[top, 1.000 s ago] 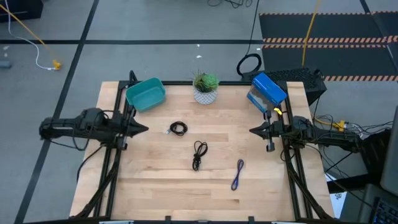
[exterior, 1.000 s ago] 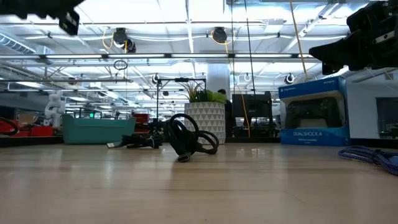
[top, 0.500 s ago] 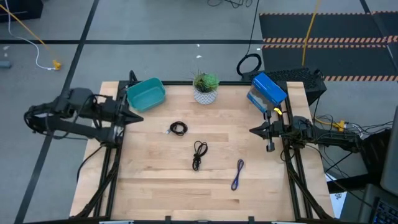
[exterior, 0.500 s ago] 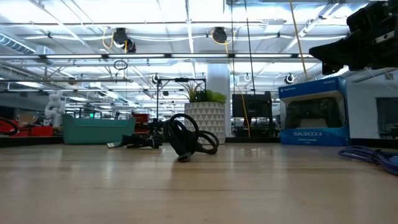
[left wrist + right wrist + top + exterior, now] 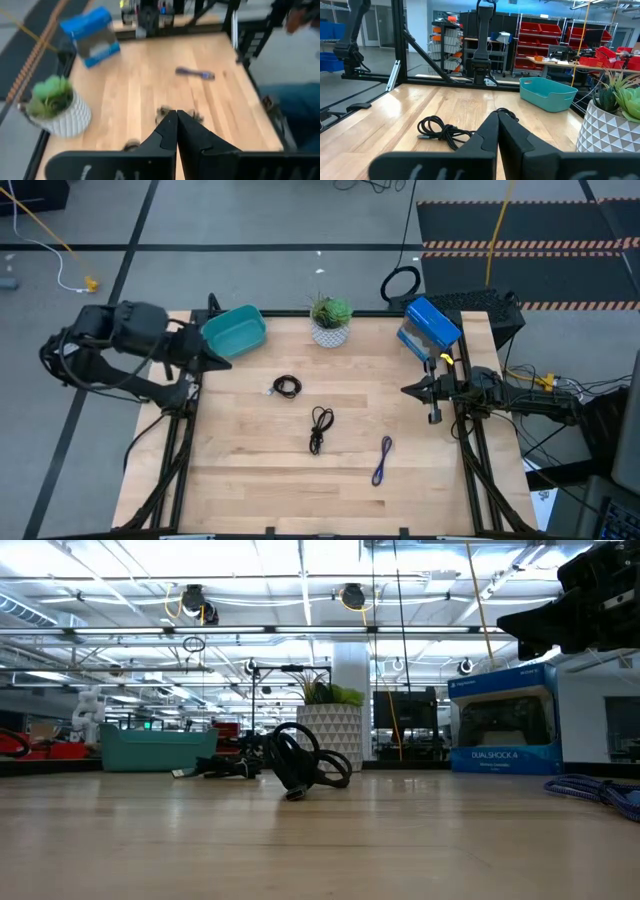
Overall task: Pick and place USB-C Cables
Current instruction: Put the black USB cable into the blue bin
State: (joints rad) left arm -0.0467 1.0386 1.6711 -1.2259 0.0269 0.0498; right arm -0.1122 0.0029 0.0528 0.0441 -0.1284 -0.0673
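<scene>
Three cables lie on the wooden table. The coiled black cable [image 5: 287, 387] [image 5: 300, 765] is nearest the far edge, the long-loop black cable [image 5: 319, 428] [image 5: 440, 131] sits mid-table, and the purple-blue cable [image 5: 382, 459] [image 5: 195, 74] lies toward the near right. My left gripper [image 5: 230, 361] [image 5: 177, 116] is shut and hovers over the table's left side beside the teal bin. My right gripper [image 5: 405, 390] [image 5: 497, 115] is also shut, hanging above the right side with its fingers pointing toward the cables. Neither touches anything.
A teal bin [image 5: 234, 331] [image 5: 547, 94] stands at the far left. A potted plant [image 5: 330, 320] is at the far middle and a blue box [image 5: 432, 325] [image 5: 500, 725] at the far right. Bare wood lies around the cables and along the near edge.
My left arm has risen and drawn back toward the table's far left corner, its gripper ending beside the teal bin and passing out of the low view. The cables and my right arm have stayed still.
</scene>
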